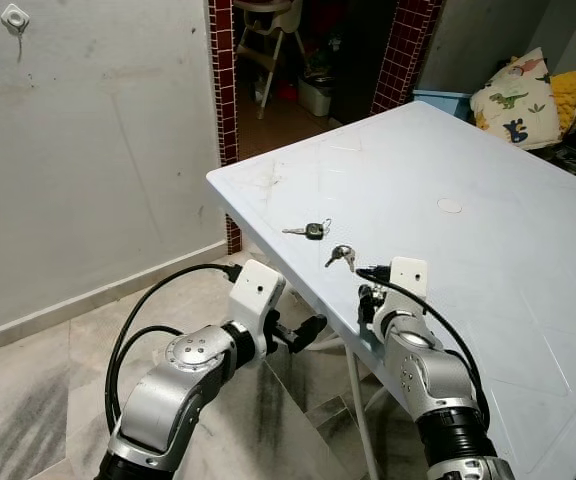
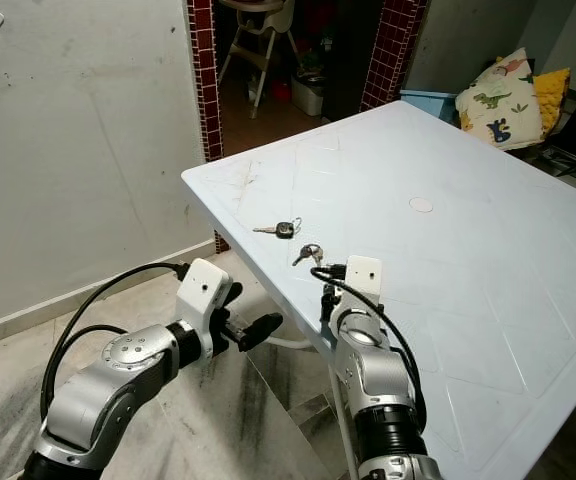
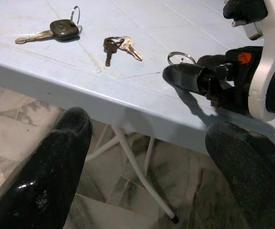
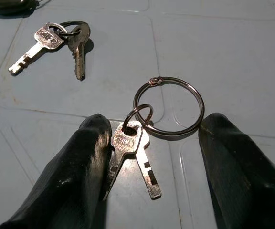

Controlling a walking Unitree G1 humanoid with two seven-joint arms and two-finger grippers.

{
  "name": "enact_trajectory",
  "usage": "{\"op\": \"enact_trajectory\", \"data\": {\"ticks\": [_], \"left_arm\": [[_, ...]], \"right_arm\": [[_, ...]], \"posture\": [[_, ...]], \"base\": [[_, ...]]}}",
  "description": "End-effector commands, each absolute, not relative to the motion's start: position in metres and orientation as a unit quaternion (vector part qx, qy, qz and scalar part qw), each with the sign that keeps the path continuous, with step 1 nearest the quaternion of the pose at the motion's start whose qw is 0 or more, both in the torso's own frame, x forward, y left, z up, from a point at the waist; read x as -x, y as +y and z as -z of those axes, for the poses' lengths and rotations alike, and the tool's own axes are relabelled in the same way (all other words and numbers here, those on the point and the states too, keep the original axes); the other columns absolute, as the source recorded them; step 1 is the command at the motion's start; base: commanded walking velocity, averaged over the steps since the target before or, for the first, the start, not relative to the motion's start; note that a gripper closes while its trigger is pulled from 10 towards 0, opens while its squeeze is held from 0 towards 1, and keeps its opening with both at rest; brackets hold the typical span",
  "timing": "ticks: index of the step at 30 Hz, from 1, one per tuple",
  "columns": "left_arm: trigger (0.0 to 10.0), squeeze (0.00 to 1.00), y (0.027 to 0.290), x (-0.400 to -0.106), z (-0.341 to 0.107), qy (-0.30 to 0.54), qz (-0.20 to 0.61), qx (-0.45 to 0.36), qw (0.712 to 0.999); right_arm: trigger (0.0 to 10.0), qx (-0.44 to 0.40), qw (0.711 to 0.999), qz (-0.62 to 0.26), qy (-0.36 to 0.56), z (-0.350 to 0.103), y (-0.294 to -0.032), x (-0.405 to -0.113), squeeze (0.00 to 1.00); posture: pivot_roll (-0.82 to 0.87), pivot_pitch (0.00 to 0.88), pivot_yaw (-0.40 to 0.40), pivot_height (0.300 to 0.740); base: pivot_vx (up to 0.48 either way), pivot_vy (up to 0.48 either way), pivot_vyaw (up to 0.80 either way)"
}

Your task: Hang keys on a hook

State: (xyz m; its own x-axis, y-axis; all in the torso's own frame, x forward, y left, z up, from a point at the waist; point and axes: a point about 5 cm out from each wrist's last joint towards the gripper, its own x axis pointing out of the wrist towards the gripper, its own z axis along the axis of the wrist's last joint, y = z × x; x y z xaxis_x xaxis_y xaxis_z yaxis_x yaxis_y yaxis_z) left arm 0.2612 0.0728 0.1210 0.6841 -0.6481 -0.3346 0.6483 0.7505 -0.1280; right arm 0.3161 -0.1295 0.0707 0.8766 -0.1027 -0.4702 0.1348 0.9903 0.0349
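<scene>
The right claw (image 4: 152,157) rests on the pale blue surface (image 1: 488,260) near its edge, fingers apart on either side of a ringed key set (image 4: 147,138). Two other key sets (image 1: 340,256) lie just beyond. The left claw (image 3: 147,157) hangs spread just off the edge, and the hook (image 1: 14,17) is on the wall.

I see shiny metal keys (image 4: 130,155) on a smooth, faintly scuffed plastic table (image 1: 488,260), glossy black gripper fingers (image 3: 47,181), and a rough, stained plaster wall (image 1: 88,150).
</scene>
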Motion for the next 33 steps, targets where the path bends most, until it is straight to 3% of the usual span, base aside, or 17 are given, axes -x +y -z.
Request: {"op": "enact_trajectory", "data": {"ticks": [1,7,8,33], "left_arm": [[10.0,0.00,0.070,-0.261,-0.122,0.184,0.361,-0.005,0.914],[10.0,0.00,0.069,-0.261,-0.122,0.186,0.361,-0.006,0.914],[10.0,0.00,0.069,-0.261,-0.121,0.186,0.361,-0.006,0.914],[10.0,0.00,0.063,-0.259,-0.125,0.173,0.394,-0.010,0.903]], "right_arm": [[10.0,-0.017,0.960,0.065,0.272,-0.058,-0.133,-0.308,0.00],[10.0,-0.014,0.960,0.063,0.274,-0.057,-0.131,-0.304,0.00],[0.0,-0.015,0.960,0.064,0.273,-0.057,-0.131,-0.304,0.00],[0.0,-0.013,0.958,0.087,0.271,-0.054,-0.140,-0.306,0.00]], "posture": [[0.19,0.000,-0.068,0.740],[0.18,0.000,-0.064,0.740],[0.18,0.000,-0.064,0.740],[0.18,0.000,-0.059,0.740]], "base": [[0.000,0.000,0.00],[0.000,0.000,0.00],[0.000,0.000,0.00],[0.000,0.000,0.00]]}}
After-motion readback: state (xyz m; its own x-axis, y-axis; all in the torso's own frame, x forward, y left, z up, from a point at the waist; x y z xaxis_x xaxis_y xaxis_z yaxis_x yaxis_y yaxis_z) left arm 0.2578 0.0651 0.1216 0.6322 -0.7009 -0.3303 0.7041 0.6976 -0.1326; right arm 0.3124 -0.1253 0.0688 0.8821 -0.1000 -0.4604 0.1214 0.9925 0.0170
